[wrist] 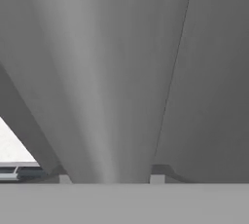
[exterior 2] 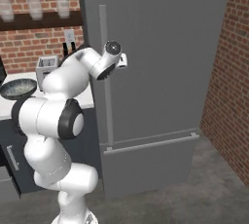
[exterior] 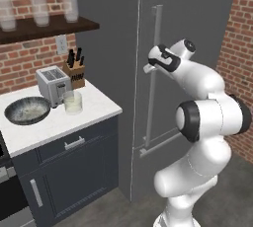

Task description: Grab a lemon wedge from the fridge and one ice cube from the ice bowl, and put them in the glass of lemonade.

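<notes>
The fridge [exterior: 197, 23] [exterior 2: 165, 47] stands with its door closed, so the lemon wedge is hidden. My gripper [exterior: 149, 66] [exterior 2: 121, 61] is at the long vertical handle [exterior: 156, 28] [exterior 2: 103, 28], about mid-height. In the hand view the handle [wrist: 97, 96] runs straight up between my fingertips [wrist: 156, 179], which press against its two sides. On the white counter to the left sit the ice bowl [exterior: 27, 110] [exterior 2: 18, 89] and, to its right, the glass of lemonade [exterior: 72, 102].
A toaster [exterior: 53, 84] [exterior 2: 47, 65] and a knife block [exterior: 74, 70] stand behind the glass. Tall clear glasses [exterior: 39, 6] line a shelf above. A brick wall [exterior 2: 228, 96] closes off the fridge's right side. The counter cabinets [exterior: 74, 171] stand left of the fridge.
</notes>
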